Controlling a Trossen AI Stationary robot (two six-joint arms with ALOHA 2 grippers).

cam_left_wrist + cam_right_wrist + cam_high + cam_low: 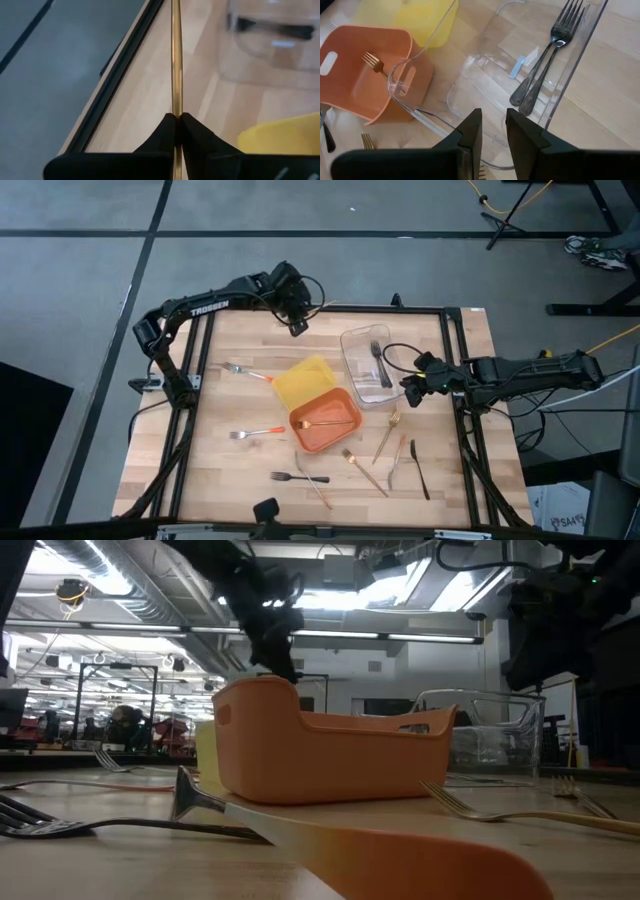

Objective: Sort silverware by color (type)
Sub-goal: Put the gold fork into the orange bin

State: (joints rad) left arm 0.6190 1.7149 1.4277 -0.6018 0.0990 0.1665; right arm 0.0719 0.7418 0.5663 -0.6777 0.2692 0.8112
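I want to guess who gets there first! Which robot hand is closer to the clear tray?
Right. The right gripper hovers at the clear tray's near corner, empty. The left gripper is off past the tray's far side, shut on a gold utensil.

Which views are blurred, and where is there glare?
Low view: the orange-handled utensil nearest the camera is out of focus, and ceiling lights glare behind the orange tray. Left wrist view: the clear tray is blurred; the gold utensil is sharp. High view: evenly lit.
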